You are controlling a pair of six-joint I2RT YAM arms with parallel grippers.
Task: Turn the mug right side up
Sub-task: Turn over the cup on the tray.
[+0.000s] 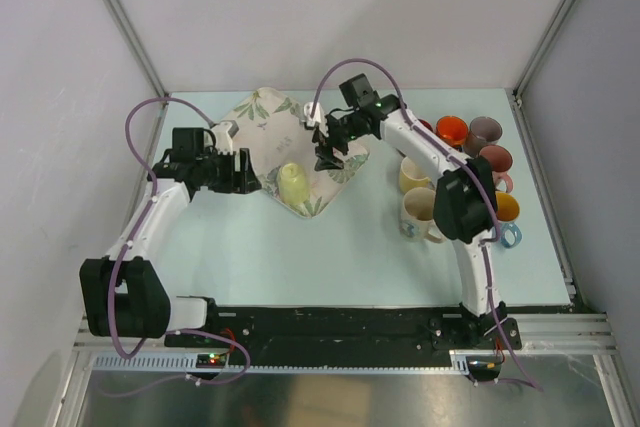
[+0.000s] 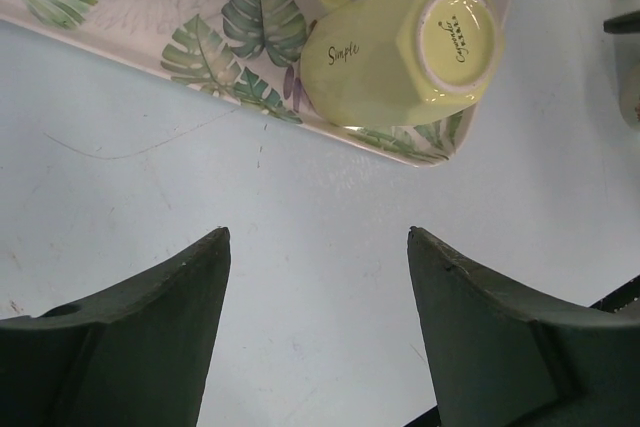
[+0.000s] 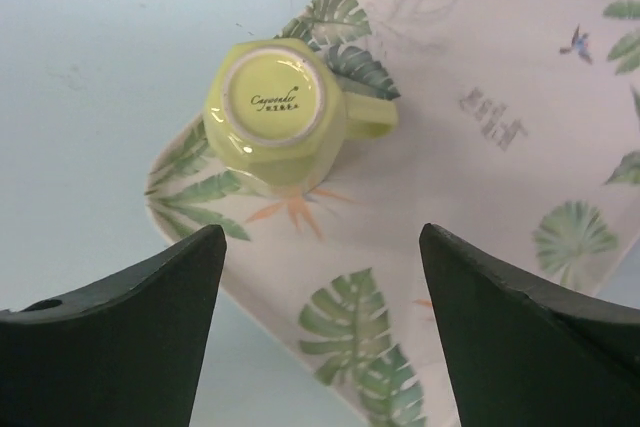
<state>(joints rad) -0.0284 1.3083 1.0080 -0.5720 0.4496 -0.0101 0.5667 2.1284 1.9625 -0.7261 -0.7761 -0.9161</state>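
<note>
Yellow mug (image 1: 291,185) is sitting upside down at the 6 o'clock corner of the tray (image 1: 262,112) while left gripper (image 2: 318,237) (its 9 o'clock) and right gripper (image 3: 320,237) (2 o'clock) are hovering released, empty; a glancing pinch risks skidding it off the edge.

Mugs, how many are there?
8: green mug upside down on the tray; red, mauve, pink, yellow, cream, orange and blue mugs at right, partly behind the right arm; more may be hidden.

You have a pale blue table (image 1: 300,257) boxed by plain white walls (image 1: 330,17), metal posts (image 1: 122,17) slanting in at upper left and right.
</note>
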